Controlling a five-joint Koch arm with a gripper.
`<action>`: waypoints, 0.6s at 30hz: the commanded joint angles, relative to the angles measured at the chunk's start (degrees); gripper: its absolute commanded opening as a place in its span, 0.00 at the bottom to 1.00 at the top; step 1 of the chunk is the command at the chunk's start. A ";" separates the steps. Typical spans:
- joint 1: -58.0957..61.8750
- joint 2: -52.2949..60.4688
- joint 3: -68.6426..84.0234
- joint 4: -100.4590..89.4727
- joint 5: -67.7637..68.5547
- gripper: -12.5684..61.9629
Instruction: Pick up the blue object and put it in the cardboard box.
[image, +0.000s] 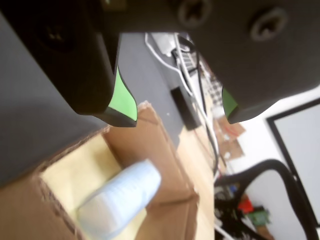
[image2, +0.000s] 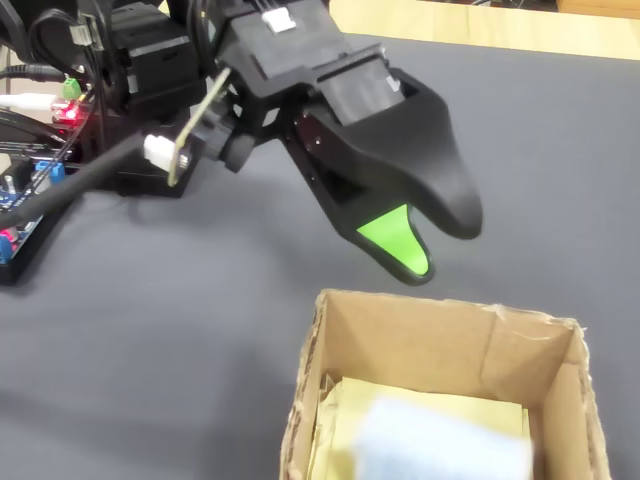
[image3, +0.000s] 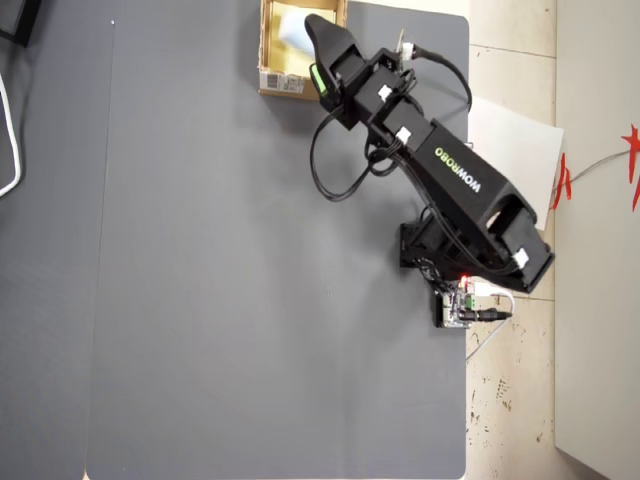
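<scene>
Black end effector (image: 182, 117) with green pads (image: 123, 100), poised above the open cardboard box (image: 170, 165); in the wrist view its two jaws stand well apart with empty space between the tips, so it is released and carries nothing. Directly below that gap, the blue block (image: 120, 197) lies inside the box on the pale yellowish floor, one end leaning toward the brown inner wall, clear of both pads. In the fixed view the end effector (image2: 420, 255) hangs just above the box's far rim (image2: 440, 305), one green pad (image2: 395, 240) facing the camera, while the blue block (image2: 440, 445) appears blurred and pale on the box floor, below and slightly nearer the camera than the tips. In the overhead view the end effector (image3: 318, 60) reaches over the box (image3: 270, 45) at the top edge of the grey surface (image3: 220, 280); the block (image3: 295, 28) shows as a light patch inside, beside the tip, and a white label (image3: 285, 82) sits on the box's outer side, just beside the jaw. The arm (image3: 450, 180) runs back from the end effector to its base (image3: 440, 260) near the surface's right edge in that view, where a small circuit board (image3: 462, 300) with a red light (image3: 465, 280) sits behind it; a black cable (image3: 335, 170) loops beside the arm.
</scene>
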 joint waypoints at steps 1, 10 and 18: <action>-2.29 2.81 -5.19 -0.26 2.02 0.62; -20.83 15.29 8.35 0.18 5.54 0.62; -31.64 25.14 22.94 -1.23 9.93 0.62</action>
